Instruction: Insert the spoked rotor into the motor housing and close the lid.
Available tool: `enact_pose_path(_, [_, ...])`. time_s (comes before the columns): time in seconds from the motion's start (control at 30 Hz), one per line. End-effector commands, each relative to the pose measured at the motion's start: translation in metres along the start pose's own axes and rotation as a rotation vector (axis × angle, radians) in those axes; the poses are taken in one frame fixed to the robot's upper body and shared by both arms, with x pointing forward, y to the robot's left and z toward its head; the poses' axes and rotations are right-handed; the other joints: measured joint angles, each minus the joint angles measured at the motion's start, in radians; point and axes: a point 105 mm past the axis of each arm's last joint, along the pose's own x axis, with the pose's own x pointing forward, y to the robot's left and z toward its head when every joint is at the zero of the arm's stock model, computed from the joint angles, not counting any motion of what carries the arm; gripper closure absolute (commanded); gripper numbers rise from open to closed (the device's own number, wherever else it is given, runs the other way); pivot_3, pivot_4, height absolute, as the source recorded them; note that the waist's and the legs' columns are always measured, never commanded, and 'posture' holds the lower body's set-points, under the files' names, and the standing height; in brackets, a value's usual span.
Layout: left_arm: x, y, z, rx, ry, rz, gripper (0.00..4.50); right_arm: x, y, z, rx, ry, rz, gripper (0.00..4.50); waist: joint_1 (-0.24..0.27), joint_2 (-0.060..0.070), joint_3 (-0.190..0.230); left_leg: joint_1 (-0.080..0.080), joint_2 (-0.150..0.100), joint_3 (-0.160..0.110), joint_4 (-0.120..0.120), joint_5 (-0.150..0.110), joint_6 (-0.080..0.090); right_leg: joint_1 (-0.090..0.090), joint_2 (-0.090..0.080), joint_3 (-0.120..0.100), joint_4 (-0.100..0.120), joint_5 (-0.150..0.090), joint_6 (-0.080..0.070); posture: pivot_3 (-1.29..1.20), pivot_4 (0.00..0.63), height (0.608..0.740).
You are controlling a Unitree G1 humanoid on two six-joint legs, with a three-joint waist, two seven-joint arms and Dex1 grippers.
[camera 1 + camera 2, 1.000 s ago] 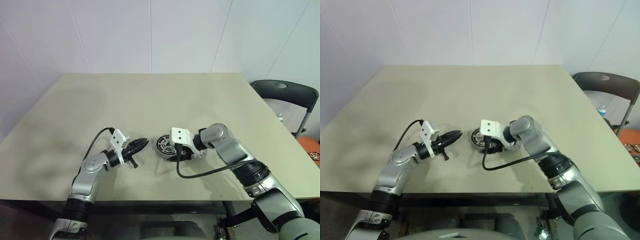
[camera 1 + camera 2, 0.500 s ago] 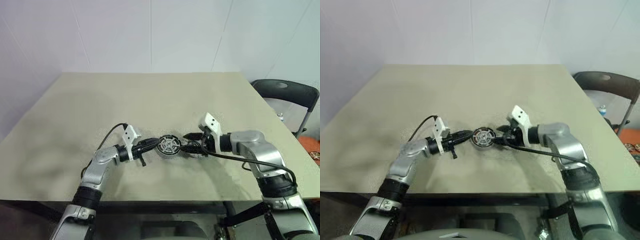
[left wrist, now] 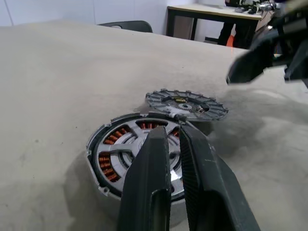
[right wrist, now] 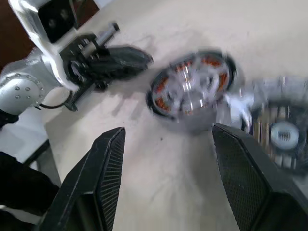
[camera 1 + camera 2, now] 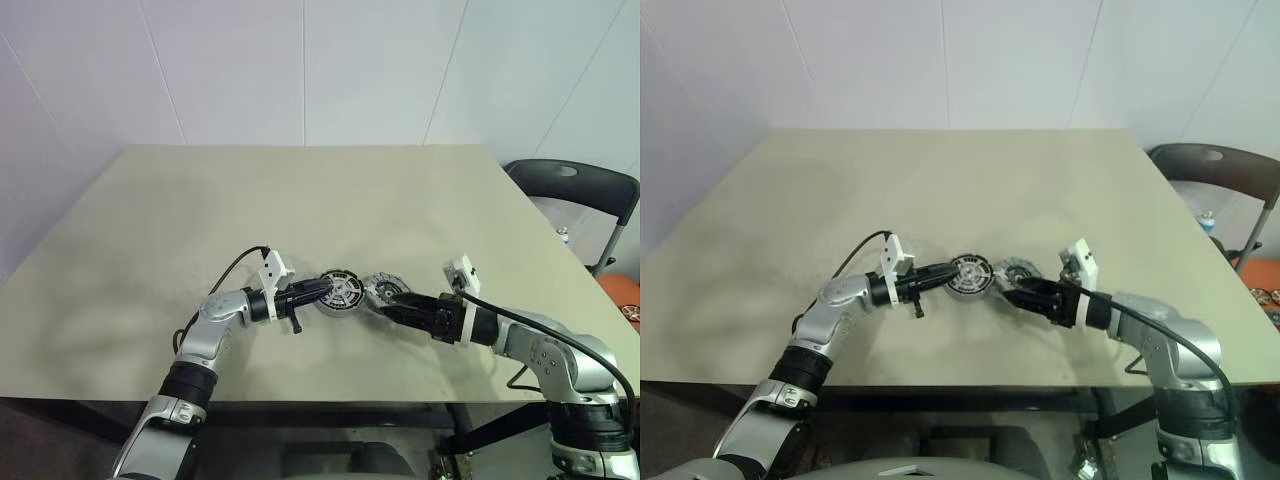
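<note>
Tabletop [image 5: 300, 190]: beige, matte; both motor parts lie near its front edge, between the two arms.
Motor housing [image 5: 338, 292]: round dark ring, copper-coloured windings around a silvery spoked centre; flat on the tabletop.
Lid: grey disc with radial ribs, just beside the housing on the robot's right; in the left wrist view [image 3: 186, 104] it sits right at the housing's rim, whether touching I cannot tell.
Left end effector [image 5: 318, 287]: fingers nearly shut, a narrow slit between them, nothing held; tips at the housing's left edge, over the windings.
Right end effector [image 5: 392, 303]: fingers spread well apart, empty; tips just in front of the lid, pointing toward it.
Background: dark chair [image 5: 580, 195] off the tabletop's right side.
</note>
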Motion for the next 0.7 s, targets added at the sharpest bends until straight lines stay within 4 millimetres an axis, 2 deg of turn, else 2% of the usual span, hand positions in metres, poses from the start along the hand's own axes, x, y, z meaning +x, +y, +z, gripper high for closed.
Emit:
enact_pose_path(0.03, [0.000, 0.002, 0.011, 0.041, -0.033, 0.004, 4.01, -0.002, -0.010, -0.010, 0.044, 0.049, -0.024, 1.51, 0.000, 0.000, 0.000, 0.000, 0.000, 0.000, 0.000, 0.000, 0.000, 0.000, 0.000, 0.000, 0.000, 0.000, 0.000, 0.00, 0.000, 0.740])
enact_pose_path(0.13, [-0.004, 0.002, 0.010, 0.037, -0.036, 0.020, 4.01, -0.002, -0.014, -0.017, 0.062, 0.083, -0.029, 1.51, -0.001, 0.000, 0.000, 0.001, 0.000, 0.000, 0.001, 0.000, 0.000, 0.002, 0.004, 0.000, 0.000, 0.000, 0.000, 0.00, 0.000, 0.740])
enact_pose_path(0.27, [-0.011, 0.004, 0.008, 0.038, -0.028, 0.048, 4.01, 0.002, -0.021, -0.014, 0.065, 0.084, -0.034, 1.51, -0.003, -0.001, 0.000, 0.005, 0.001, 0.000, 0.001, 0.000, 0.000, 0.005, 0.006, 0.000, 0.000, 0.000, 0.001, 0.00, 0.000, 0.740])
enact_pose_path(0.37, [-0.015, 0.005, 0.007, 0.038, -0.023, 0.066, 4.01, 0.005, -0.026, -0.007, 0.071, 0.070, -0.038, 0.94, -0.003, -0.001, 0.001, 0.007, 0.001, 0.001, 0.001, 0.000, 0.000, 0.006, 0.008, 0.002, 0.000, 0.000, 0.000, 0.00, 0.000, 0.740])
enact_pose_path(0.47, [-0.018, 0.006, 0.006, 0.039, -0.020, 0.082, 4.01, 0.004, -0.029, -0.008, 0.080, 0.084, -0.038, 0.02, -0.002, -0.001, 0.001, 0.007, 0.002, 0.000, 0.001, 0.000, 0.000, 0.007, 0.010, 0.002, 0.000, 0.000, 0.000, 0.00, 0.000, 0.740])
enact_pose_path(0.7, [-0.022, 0.007, 0.006, 0.042, -0.020, 0.099, 4.01, 0.009, -0.035, -0.013, 0.152, 0.062, -0.041, 0.02, -0.002, -0.001, 0.001, 0.007, 0.002, 0.000, 0.000, 0.000, 0.001, 0.007, 0.010, 0.003, -0.001, 0.000, 0.001, 0.00, 0.000, 0.740])
